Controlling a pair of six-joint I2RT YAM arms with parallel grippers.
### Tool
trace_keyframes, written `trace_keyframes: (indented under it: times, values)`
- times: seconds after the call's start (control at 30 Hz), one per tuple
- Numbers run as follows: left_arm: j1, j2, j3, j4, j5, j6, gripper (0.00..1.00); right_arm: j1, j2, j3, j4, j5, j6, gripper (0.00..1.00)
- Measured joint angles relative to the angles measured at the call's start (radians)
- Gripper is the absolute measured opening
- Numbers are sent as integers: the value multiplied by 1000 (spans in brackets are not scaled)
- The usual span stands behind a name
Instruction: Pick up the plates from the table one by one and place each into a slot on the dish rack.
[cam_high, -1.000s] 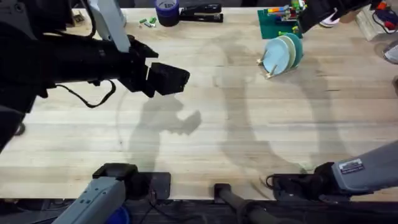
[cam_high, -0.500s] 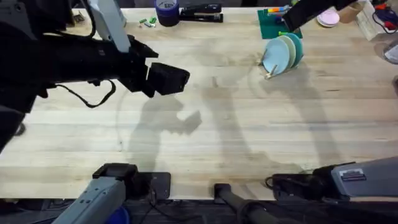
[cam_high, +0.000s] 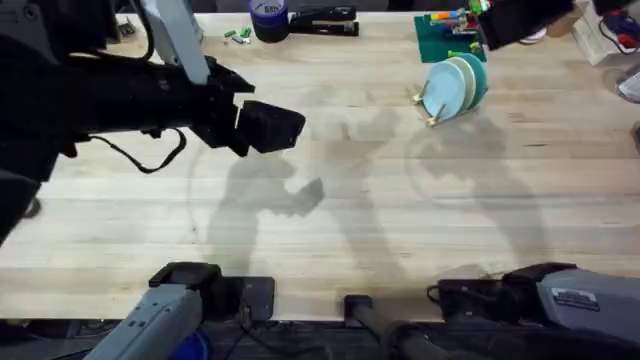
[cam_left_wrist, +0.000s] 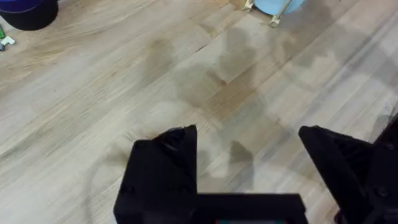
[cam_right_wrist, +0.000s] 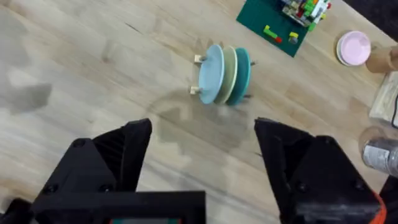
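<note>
Three plates stand on edge in the slots of the small wooden dish rack (cam_high: 432, 117) (cam_right_wrist: 194, 91): pale blue (cam_high: 438, 90) (cam_right_wrist: 210, 73), cream (cam_high: 460, 80) (cam_right_wrist: 229, 71) and turquoise (cam_high: 478, 78) (cam_right_wrist: 242, 74). A pink plate (cam_right_wrist: 353, 48) lies flat on the table (cam_high: 400, 220) beyond the rack. My right gripper (cam_high: 488, 32) (cam_right_wrist: 202, 132) hangs high over the rack area, open and empty. Far to the rack's left, my left gripper (cam_high: 275, 125) (cam_left_wrist: 245, 134) hovers open over bare wood, holding nothing.
A green brick baseplate (cam_high: 440, 38) (cam_right_wrist: 273, 28) sits just behind the rack. A dark blue round object (cam_high: 268, 18) and a black stapler (cam_high: 325, 20) lie at the far edge. Clear containers (cam_right_wrist: 380, 155) stand at the right edge.
The right gripper reached a little left towards the baseplate, then drew back right and now covers the pink plate in the overhead view. The left arm has not moved.
</note>
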Motion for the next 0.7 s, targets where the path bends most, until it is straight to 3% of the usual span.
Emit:
trace_keyframes:
  times: [0.43,0.7]
  values:
    - [0,0,0,0,0,0,995,0,-253,-344,73,0,42,995]
    - [0,0,0,0,0,0,995,0,-395,-411,90,0,74,995]
